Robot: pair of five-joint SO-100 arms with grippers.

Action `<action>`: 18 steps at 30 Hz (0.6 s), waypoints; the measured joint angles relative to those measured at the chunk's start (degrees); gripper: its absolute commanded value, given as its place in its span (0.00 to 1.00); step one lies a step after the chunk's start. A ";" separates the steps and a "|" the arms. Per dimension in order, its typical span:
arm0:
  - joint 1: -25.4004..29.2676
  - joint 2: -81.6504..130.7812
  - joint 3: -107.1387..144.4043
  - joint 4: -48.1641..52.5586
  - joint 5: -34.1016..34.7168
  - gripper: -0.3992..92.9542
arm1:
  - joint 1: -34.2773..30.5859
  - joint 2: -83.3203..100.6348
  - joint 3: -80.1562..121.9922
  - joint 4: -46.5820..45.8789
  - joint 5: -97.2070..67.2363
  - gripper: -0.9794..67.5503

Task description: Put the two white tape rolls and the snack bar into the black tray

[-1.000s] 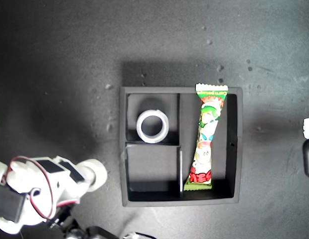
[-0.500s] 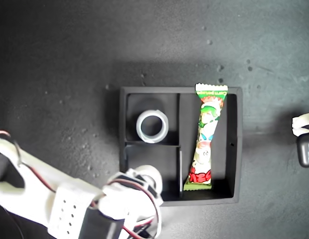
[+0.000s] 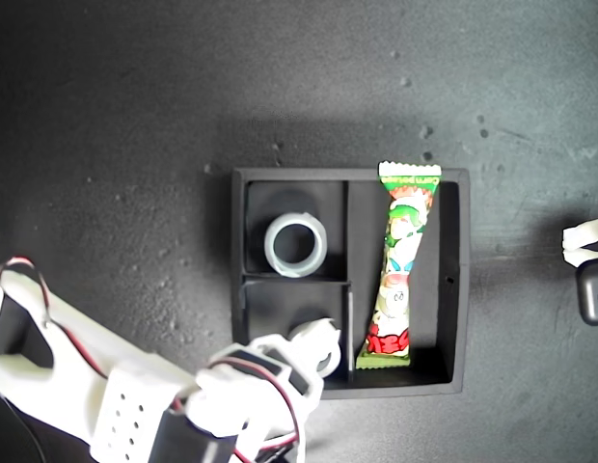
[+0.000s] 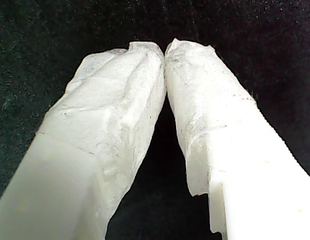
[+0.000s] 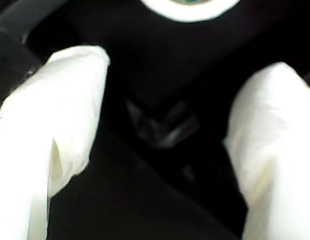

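Black tray (image 3: 376,389) lies on the dark worktop (image 3: 135,145), a little toward the exterior view's right and close to that view's lower edge. It is square and shallow, with two small compartments on the exterior view's left side and one long one on the right.

My second arm reaches in from the worktop's lower-left corner in the exterior view, and my second gripper (image 3: 297,359) hangs over the small compartment nearer the worktop's lower edge. In the second wrist view its fingers (image 5: 70,115) stand well apart with only dark tray floor and a divider between them. A white ring with a greenish inner rim (image 5: 165,12) shows beyond the fingertips. I cannot tell which roll that is.

At the gripper's tip a curved white piece, which looks like a tape roll (image 3: 318,333), sits in that compartment, partly hidden. The other tape roll (image 3: 272,246) lies flat in the far small compartment, clear of its walls.

The snack bar (image 3: 400,270) fills the long compartment lengthwise, its top crimp resting over the far wall. It is glossy green, white and red with cartoon print. I cannot read the red lettering near its lower end.

The worktop is open beyond the tray. My first gripper (image 3: 584,241) waits at the worktop's right edge in the exterior view, and its fingertips (image 4: 145,65) are pressed together on nothing.
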 measured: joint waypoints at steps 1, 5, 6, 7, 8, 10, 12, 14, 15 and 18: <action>-0.53 3.96 4.66 0.00 -1.14 0.01 | 0.00 0.26 1.14 -1.23 0.00 0.01; -4.31 22.76 25.49 0.00 -3.25 0.01 | 0.00 2.20 4.92 -3.60 0.00 0.01; -5.63 27.69 30.94 -0.26 -3.25 0.01 | 0.00 2.99 5.80 -3.87 0.44 0.01; -7.03 32.78 36.83 -0.53 -3.16 0.01 | 0.00 3.96 6.68 -4.13 0.44 0.01; -8.44 38.50 43.77 -2.37 -3.08 0.01 | 0.00 5.89 7.82 -4.31 0.44 0.01; -11.07 48.96 57.04 -7.56 -1.58 0.01 | 0.53 8.09 9.76 -4.39 0.35 0.01; -14.24 60.64 72.16 -14.33 0.97 0.00 | 0.97 12.83 12.30 -4.31 -0.09 0.01; -17.58 72.25 87.80 -20.65 2.29 0.00 | 1.58 15.64 13.27 -3.08 -0.09 0.01; -18.90 78.31 95.62 -23.91 2.64 0.00 | 1.76 15.73 13.54 -2.55 -0.09 0.01; -19.60 95.63 116.72 -31.82 2.72 0.00 | 2.46 16.70 13.71 -2.02 -0.09 0.01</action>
